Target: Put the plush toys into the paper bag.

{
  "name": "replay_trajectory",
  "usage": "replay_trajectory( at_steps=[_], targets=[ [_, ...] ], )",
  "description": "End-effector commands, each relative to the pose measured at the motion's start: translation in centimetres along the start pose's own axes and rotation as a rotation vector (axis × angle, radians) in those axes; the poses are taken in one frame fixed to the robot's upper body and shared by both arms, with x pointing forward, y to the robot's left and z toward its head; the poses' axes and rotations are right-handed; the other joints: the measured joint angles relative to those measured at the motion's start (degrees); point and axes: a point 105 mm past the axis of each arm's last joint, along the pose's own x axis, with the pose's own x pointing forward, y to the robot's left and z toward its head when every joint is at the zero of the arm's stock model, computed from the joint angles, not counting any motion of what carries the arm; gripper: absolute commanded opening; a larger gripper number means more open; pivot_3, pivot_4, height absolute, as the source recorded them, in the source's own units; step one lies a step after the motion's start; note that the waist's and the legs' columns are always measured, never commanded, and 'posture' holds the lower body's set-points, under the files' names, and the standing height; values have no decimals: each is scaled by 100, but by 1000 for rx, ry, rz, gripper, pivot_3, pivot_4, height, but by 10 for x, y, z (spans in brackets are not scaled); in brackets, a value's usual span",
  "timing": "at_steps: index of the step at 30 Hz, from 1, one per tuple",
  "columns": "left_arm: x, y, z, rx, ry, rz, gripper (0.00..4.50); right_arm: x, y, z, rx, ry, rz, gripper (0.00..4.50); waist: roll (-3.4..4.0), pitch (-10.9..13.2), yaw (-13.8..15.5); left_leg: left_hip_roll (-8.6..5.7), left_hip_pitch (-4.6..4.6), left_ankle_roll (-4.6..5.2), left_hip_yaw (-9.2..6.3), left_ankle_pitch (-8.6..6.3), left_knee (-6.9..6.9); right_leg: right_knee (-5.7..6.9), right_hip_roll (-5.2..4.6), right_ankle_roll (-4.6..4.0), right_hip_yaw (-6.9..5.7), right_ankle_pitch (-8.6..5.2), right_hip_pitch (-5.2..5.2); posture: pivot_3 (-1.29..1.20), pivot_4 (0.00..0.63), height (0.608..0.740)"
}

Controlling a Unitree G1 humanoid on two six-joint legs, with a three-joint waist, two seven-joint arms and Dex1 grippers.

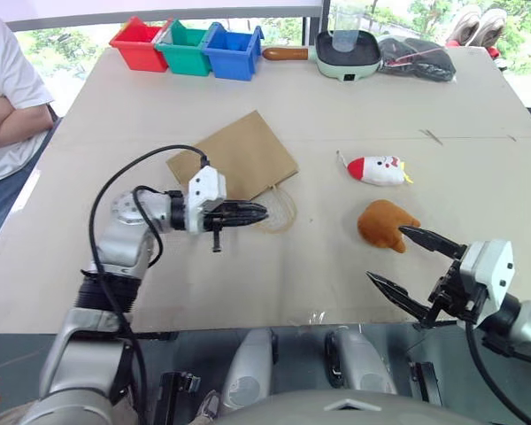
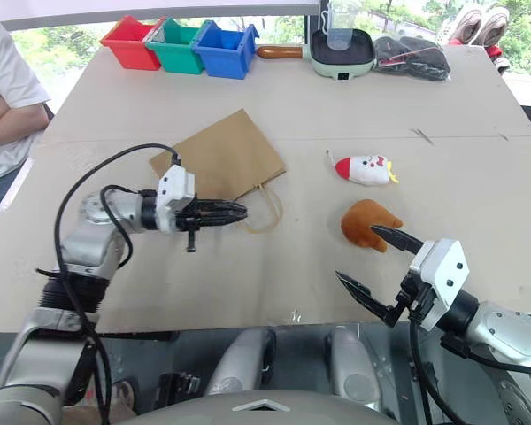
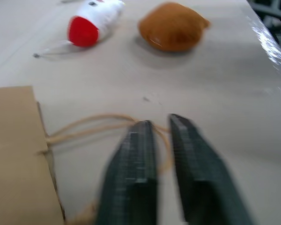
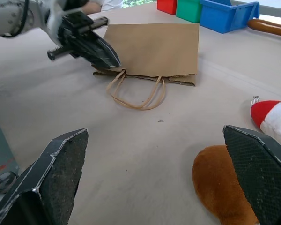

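Note:
The brown paper bag (image 1: 239,155) lies flat on the table, its two loop handles (image 1: 283,212) spread toward me. My left gripper (image 1: 264,212) hovers level over the handles near the bag's mouth, its fingers (image 3: 136,154) a narrow gap apart with nothing gripped. To the right lies the white chicken toy (image 1: 378,170) with its red head end. Just nearer sits the orange-brown drumstick toy (image 1: 382,223). My right gripper (image 1: 387,252) stands wide open right beside the drumstick, on its near side and apart from it.
Red (image 1: 140,44), green (image 1: 184,49) and blue (image 1: 232,51) bins line the far edge, beside a green pan (image 1: 347,53) holding a clear cup and a black bundle (image 1: 416,57). A person (image 1: 4,97) sits at the table's left side.

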Motion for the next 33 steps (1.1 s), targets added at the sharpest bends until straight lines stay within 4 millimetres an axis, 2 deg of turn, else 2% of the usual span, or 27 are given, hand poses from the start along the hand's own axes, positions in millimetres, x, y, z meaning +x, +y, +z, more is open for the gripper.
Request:
replay_trajectory(
  at_steps=[1, 4, 10, 14, 16, 19, 26, 33],
  targets=[
    [-7, 9, -9, 216, 98, 53, 2390, 1, 2, 5, -9, -25, 9, 4500, -1, -1, 16, -1, 0, 0, 0, 0, 1, 0, -1, 0, 0, 0, 1, 0, 150, 740],
    [-6, 21, -10, 325, 111, 120, 2390, 1, 3, 5, -11, -27, 7, 4500, -2, -1, 18, -3, -1, 0, 0, 0, 1, -2, -2, 1, 1, 1, 0, 0, 150, 740],
    [-3, 27, -19, 445, 156, 127, 2390, 0, 3, 5, -17, -21, 3, 4500, -3, -2, 8, -2, -2, 0, -1, 0, 1, -1, -1, 1, -1, 1, 0, 0, 150, 740],
    [7, 28, -19, 489, 152, 118, 2390, 0, 3, 4, -23, -16, -1, 4500, -3, -2, 8, -3, -2, 0, -1, 0, 1, 0, -1, 1, -1, 1, 0, 0, 150, 740],
    [12, 25, -21, 491, 146, 100, 2390, 0, 4, 4, -25, -15, -3, 4500, -3, -2, 7, -3, -2, 0, -1, 0, 1, 0, -1, 1, -2, 1, 0, 0, 150, 740],
    [15, 24, -22, 493, 141, 88, 1604, 1, 5, 4, -25, -15, -4, 4500, -3, -2, 3, -3, -2, 0, -2, 0, 1, 1, -1, 1, -2, 1, 0, 0, 150, 740],
    [-1, 24, -17, 383, 105, 67, 1604, -1, 5, 5, -25, -12, -12, 4500, -3, -2, -6, -2, -2, 0, -3, 0, 1, 2, 0, 1, -3, 1, 0, 0, 150, 740],
    [-8, 21, -20, 404, 135, 25, 1604, 0, 5, 4, -23, -17, -9, 4500, -3, -2, 0, -2, -2, 0, -2, 0, 2, 2, -1, 1, -2, 1, 0, 0, 150, 740]
  ],
)
